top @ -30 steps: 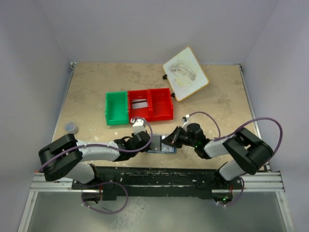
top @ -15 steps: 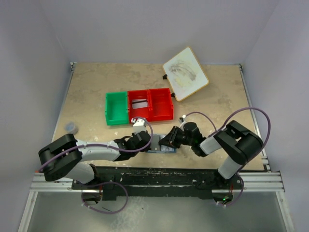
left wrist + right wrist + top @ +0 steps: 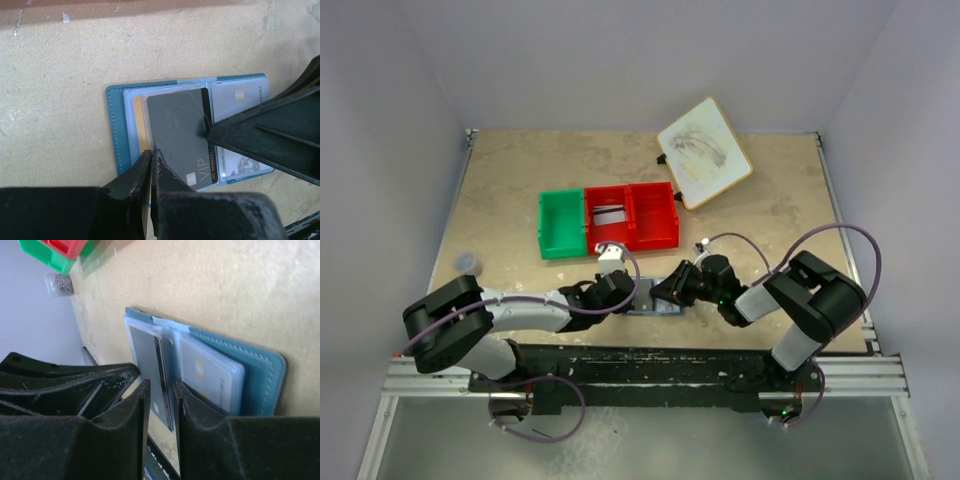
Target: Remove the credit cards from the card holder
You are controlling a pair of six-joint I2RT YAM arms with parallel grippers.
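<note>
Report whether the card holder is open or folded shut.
Open: the card holder lies spread flat, both inner panels and their cards showing.

Left arm (image 3: pixel 520 310): pale grey link tubes between bulky, rounded black joint housings. A white block (image 3: pixel 609 253) sits at its wrist.
Right arm (image 3: pixel 815 300): same build and same black and grey scheme. A small green light (image 3: pixel 725 297) glows on the forearm.
Purple cables (image 3: pixel 842 227) loop in open arcs off both arms, and another loop hangs below the bases.
Both bases are bolted to a black frame (image 3: pixel 640 365) on a silver aluminium rail (image 3: pixel 410 375).
Left gripper (image 3: pixel 151 152): matte black fingers (image 3: pixel 125 185), wedge-shaped, with scuffed, whitish edges.
Right gripper (image 3: pixel 161 385): black fingers (image 3: pixel 125 410) with flat inner faces and ribbed triangular bracing.
</note>
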